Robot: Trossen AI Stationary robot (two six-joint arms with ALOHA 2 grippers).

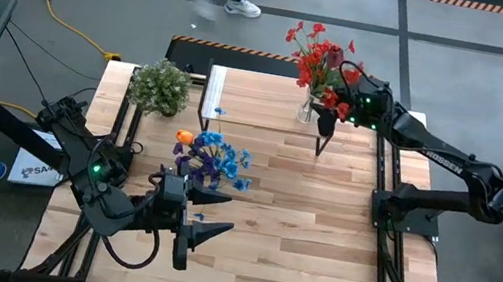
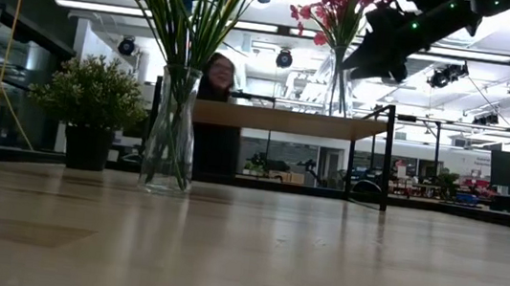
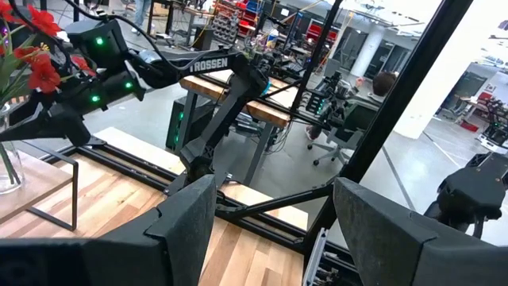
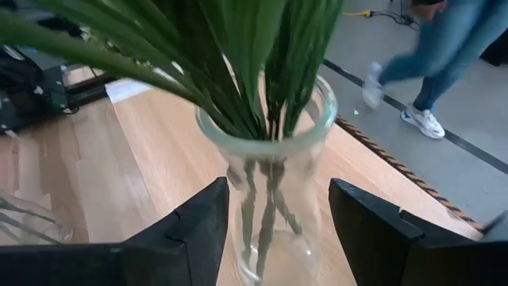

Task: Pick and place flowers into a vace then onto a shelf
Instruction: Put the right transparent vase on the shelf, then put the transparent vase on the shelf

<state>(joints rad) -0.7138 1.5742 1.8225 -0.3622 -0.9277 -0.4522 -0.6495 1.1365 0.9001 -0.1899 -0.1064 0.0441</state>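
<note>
From above, I see my right end effector (image 1: pixel 328 116) at the red flowers' vase (image 1: pixel 307 108) on the shelf (image 1: pixel 263 97); left end effector (image 1: pixel 208 225) waits released over the desk (image 1: pixel 297 239). Right wrist: fingers (image 4: pixel 194 230) straddle the glass (image 4: pixel 270 199), apparently not touching. The blue flowers (image 1: pixel 213 160) stand mid-desk.

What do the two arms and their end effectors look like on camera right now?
Both arms are dark, jointed tubes. The right arm carries white Trossen lettering along its forearm and green lights near the wrist. The left arm shows a green light and black cabling. Each end effector, left and right, has two dark, tapered, flat-faced fingers.
</note>
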